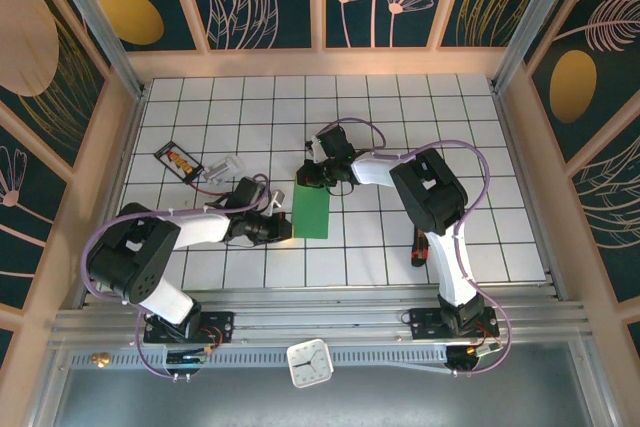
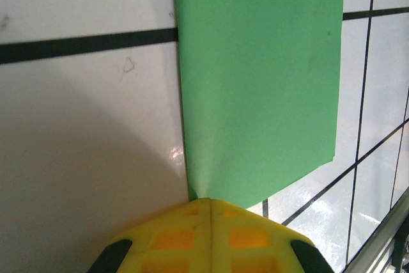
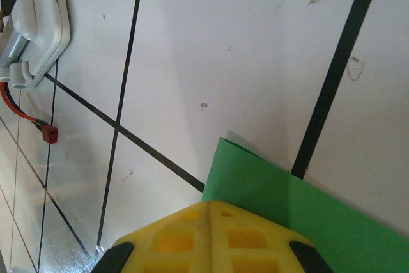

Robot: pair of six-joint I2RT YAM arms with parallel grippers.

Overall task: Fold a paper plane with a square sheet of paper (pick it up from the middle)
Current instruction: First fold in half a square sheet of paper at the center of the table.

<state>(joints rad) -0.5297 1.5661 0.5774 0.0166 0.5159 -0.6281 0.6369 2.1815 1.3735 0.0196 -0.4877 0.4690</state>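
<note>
A narrow, folded green rectangle, the square sheet of paper [image 1: 312, 211] [image 2: 255, 81] [image 3: 307, 215], lies flat near the middle of the white gridded table [image 1: 400, 107]. The left gripper [image 1: 284, 230] [image 2: 209, 201] has its yellow fingers pressed together, with the tips at the sheet's near left corner. The right gripper [image 1: 309, 177] [image 3: 211, 204] is likewise closed, its tips resting over the far left corner.
</note>
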